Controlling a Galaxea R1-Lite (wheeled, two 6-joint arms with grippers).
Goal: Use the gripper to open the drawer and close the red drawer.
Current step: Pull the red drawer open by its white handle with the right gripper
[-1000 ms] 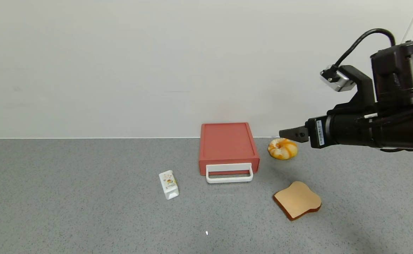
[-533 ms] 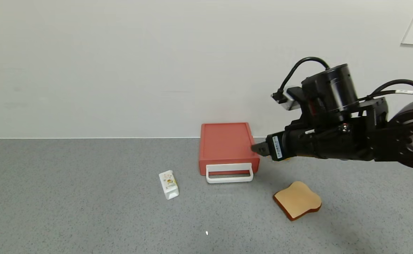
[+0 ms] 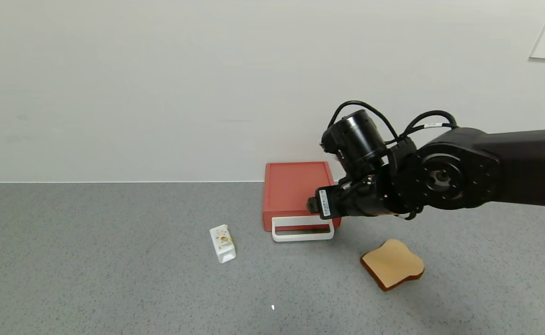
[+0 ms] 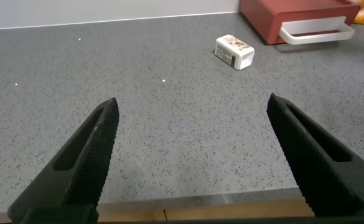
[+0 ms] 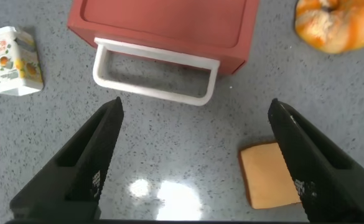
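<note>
I have the red drawer (image 3: 299, 194) sitting on the grey bench (image 3: 114, 260) with its back against the white wall, closed into its case, the white loop handle (image 3: 303, 229) pointing toward me. My right gripper (image 3: 313, 204) hangs over the drawer's front right corner, just above the handle; from its wrist camera I see both fingers (image 5: 82, 168) spread wide apart, with the handle (image 5: 157, 71) and the drawer front (image 5: 163, 25) framed between them and nothing held. Just beyond the drawer's right side lies an orange-glazed bun (image 5: 332, 25), hidden behind the arm in my head view. A slice of toast (image 3: 393, 264) lies flat on the bench nearer me and to the right of the drawer. A small white carton (image 3: 223, 243) lies to the drawer's left, apart from it. My left gripper (image 4: 194, 158) is parked well above the near edge of the bench, well apart from everything, its fingers open wide.
</note>
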